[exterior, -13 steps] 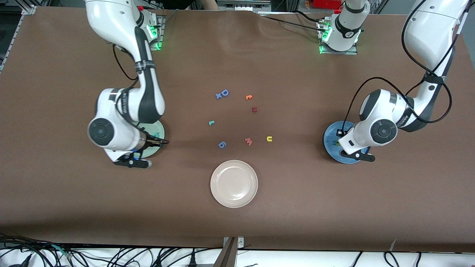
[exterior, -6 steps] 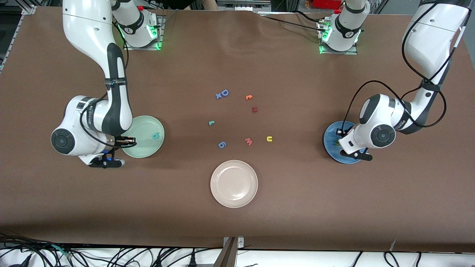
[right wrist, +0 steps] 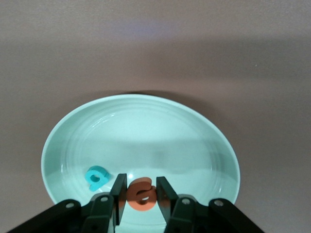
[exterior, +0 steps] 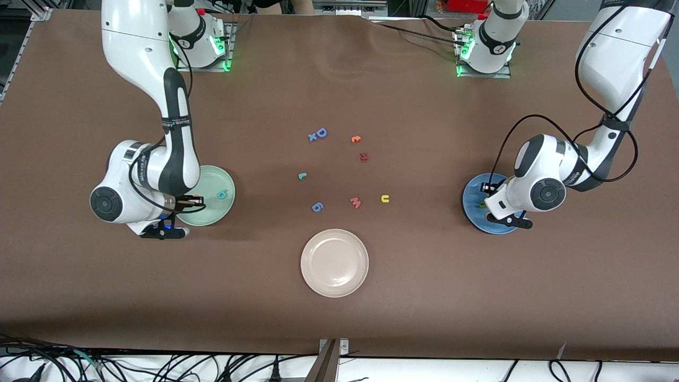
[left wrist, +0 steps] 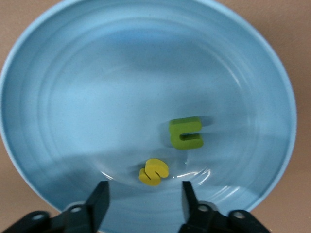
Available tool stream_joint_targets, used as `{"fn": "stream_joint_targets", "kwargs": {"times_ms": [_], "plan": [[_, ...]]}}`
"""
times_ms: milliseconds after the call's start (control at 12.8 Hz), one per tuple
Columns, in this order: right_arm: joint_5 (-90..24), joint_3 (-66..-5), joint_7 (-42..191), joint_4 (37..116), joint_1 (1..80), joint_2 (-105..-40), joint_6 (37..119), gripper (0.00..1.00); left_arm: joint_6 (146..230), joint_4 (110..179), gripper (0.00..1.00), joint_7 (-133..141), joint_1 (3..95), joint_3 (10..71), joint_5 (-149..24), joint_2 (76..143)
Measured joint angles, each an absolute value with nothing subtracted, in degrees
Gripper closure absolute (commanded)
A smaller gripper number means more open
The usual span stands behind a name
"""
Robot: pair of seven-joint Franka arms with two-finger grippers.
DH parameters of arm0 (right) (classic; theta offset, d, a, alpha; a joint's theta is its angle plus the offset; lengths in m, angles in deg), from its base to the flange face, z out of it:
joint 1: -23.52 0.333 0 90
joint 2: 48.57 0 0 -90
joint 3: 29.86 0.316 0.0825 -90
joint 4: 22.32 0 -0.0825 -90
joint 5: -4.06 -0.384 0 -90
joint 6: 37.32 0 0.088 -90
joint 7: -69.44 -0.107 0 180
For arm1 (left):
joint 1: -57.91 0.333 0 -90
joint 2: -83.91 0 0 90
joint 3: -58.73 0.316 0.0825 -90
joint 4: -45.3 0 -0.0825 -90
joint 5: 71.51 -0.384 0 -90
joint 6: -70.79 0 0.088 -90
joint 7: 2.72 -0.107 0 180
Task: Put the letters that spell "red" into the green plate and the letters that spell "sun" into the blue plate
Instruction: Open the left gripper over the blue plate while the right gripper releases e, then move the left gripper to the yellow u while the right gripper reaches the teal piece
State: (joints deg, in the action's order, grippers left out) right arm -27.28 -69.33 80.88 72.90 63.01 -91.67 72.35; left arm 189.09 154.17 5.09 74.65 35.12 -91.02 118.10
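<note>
you've got a beige-white plate (exterior: 334, 262) nearest the front camera. above it lie a blue 6-like letter (exterior: 316, 207) and a pink m (exterior: 355, 202); farther back, a dark red letter (exterior: 364, 156) and a blue capital d (exterior: 321, 132) touching a small blue x (exterior: 312, 137).

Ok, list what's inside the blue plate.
In the round blue plate lie a small yellow foam s and an olive-green foam n. The left tool hangs over it, open, covering part of its rim.
</note>
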Motion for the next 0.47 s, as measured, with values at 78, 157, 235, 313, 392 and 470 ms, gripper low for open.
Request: {"fn": "stream_joint_targets", "kwargs": {"times_ms": [78, 157, 235, 313, 392, 470], "plan": [[-27.3, -69.3, 80.9, 72.9, 63.0, -91.8, 72.6, 0.81, 188.7, 153.7, 0.0, 5.1, 74.7, 34.7, -91.0, 118.0], [-27.3, -69.3, 80.9, 73.0, 63.0, -91.8, 72.8, 0.46, 188.2, 153.2, 0.0, 5.0, 74.9, 33.8, -91.0, 117.7], [-27.3, -69.3, 80.9, 73.0, 62.9, -91.9, 72.9, 0.41, 187.8, 152.8, 0.0, 5.0, 74.9, 32.5, -91.0, 117.0], [-27.3, -69.3, 80.9, 73.1, 62.9, -91.9, 73.1, 0.33, 187.6, 152.6, 0.0, 5.0, 75.0, 31.2, -91.0, 116.2], [-27.3, -69.3, 80.9, 73.1, 62.9, -91.9, 73.2, 0.33, 187.5, 152.4, 0.0, 5.0, 75.0, 29.6, -91.0, 115.3], [-27.3, -69.3, 80.9, 73.1, 62.9, -91.9, 73.2, 0.33, 187.4, 152.1, 0.0, 5.0, 75.0, 27.8, -91.0, 114.5]]}}
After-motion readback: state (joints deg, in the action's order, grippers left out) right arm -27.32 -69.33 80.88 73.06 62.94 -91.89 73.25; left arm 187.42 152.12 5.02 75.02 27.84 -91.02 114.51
